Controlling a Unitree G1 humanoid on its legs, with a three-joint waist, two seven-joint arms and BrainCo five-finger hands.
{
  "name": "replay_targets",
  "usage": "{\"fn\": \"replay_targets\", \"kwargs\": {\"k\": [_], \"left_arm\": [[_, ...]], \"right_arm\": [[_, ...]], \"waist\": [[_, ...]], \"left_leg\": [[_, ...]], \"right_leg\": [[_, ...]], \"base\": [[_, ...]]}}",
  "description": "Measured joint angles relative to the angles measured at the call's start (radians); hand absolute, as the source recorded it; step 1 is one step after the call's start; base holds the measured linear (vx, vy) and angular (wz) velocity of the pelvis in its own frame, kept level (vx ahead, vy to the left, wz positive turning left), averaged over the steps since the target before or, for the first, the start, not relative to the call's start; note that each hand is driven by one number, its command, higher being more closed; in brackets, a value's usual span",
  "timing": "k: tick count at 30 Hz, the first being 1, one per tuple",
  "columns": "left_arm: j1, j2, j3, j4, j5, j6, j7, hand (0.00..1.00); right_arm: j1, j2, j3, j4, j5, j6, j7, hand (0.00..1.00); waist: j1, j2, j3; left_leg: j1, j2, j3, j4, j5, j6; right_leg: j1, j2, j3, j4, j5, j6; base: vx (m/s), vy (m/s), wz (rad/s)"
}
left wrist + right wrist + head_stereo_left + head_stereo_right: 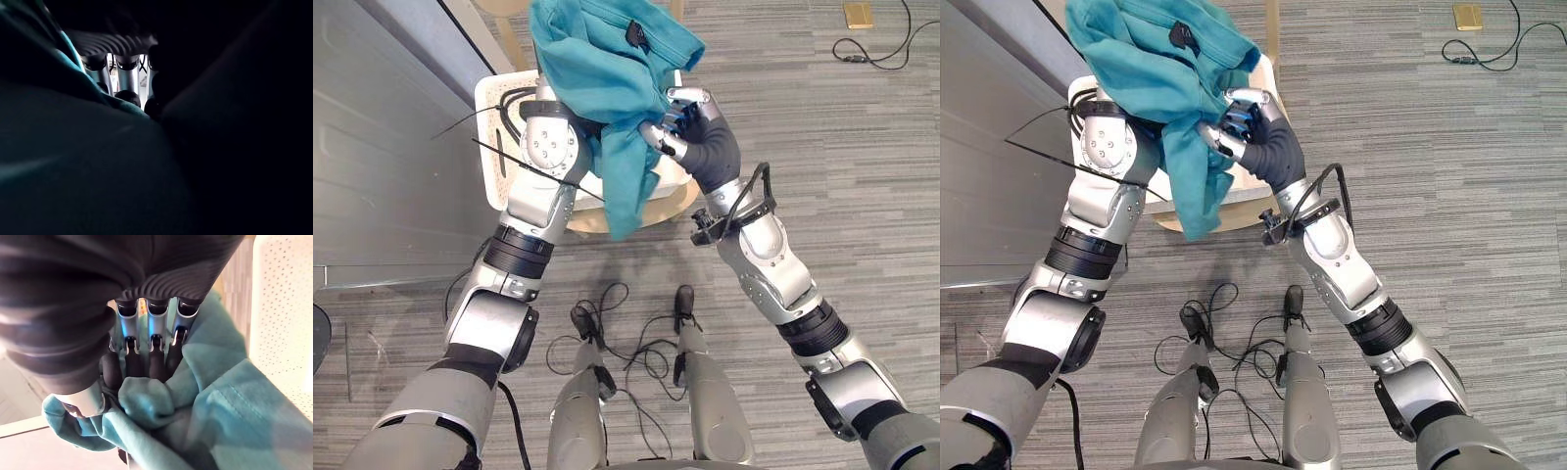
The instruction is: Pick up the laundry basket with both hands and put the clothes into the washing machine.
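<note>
Clutching teal garment [597, 69] with right hand [705, 142], fingers curled into the cloth, raised above white basket [494, 117] on wooden stool [592, 220]. Loading into the washing machine not yet done. Left hand [128, 76] buried under cloth, grip unreadable; grey panel [391, 147] too cropped to identify.

Teal garment [607, 78] with a small black tab at twelve o'clock, white dot-perforated basket [489, 117] at ten, tan wooden stool [582, 221] dead centre, grey streaked carpet [842, 176] all round, yellow block [858, 14] at one.
</note>
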Motion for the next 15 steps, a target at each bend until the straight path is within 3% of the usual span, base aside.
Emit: {"fn": "replay_targets", "kwargs": {"k": [8, 15], "left_arm": [[0.072, -0.032, 0.05, -0.031, 0.011, -0.011, 0.02, 1.0], [0.217, -0.038, 0.147, -0.072, 0.013, -0.01, 0.015, 1.0]], "right_arm": [[0.075, 0.005, -0.08, 0.001, -0.028, 0.016, 0.001, 0.0], [0.171, 0.006, -0.286, -0.005, -0.039, 0.025, -0.017, 0.0]], "waist": [[-0.002, 0.0, 0.0], [-0.006, -0.002, -0.006]], "left_leg": [[0.022, -0.002, -0.001, -0.006, 0.0, 0.0], [0.046, -0.002, 0.001, -0.001, -0.001, -0.001]], "right_leg": [[0.022, -0.002, -0.001, -0.001, -0.009, 0.011], [0.044, -0.002, 0.001, -0.003, -0.006, 0.007]], "base": [[0.0, 0.004, 0.0], [0.0, 0.0, 0.0]]}}
